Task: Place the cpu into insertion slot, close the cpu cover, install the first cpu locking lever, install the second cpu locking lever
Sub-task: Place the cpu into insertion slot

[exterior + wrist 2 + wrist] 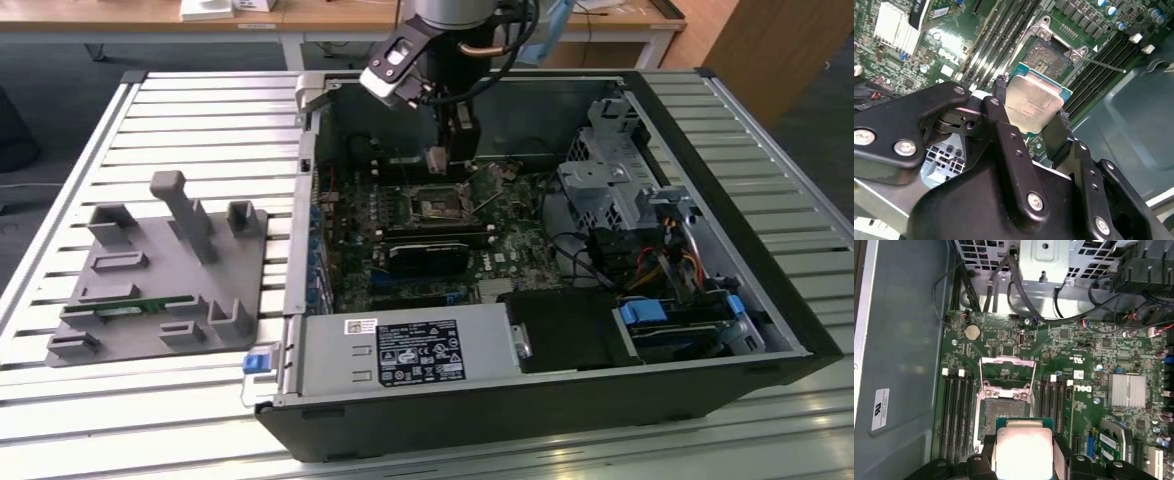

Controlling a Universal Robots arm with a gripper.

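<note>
well, the pincer (1030, 111) is pinching the cpu (1036, 100) by two opposite edges, one black finger (1058, 131) on each side, with the dull grey face of the chip turned toward the camera in both wrist views. the cpu hangs above the insertion slot (1046, 57) and a little to one side of it, not yet inside; in the first wrist view the chip (1024, 452) covers one edge of the slot (1004, 407). the dark centre of the slot lies bare. the cpu cover (1006, 372) is lifted open and stands on the side of the slot that is away from the cpu. a thin locking lever (1104, 65) sticks out from one corner of the slot. long black memory slots (956, 410) run along two opposite sides of the slot, on the green motherboard (1094, 345). in the exterior view the pincer (447, 150) reaches down into the open computer case (534, 400), just beyond the slot (437, 203). the case lies on a slatted table (200, 100), and a grey fixture (147, 270) is well apart from the slot, to the exterior view's left.
</note>
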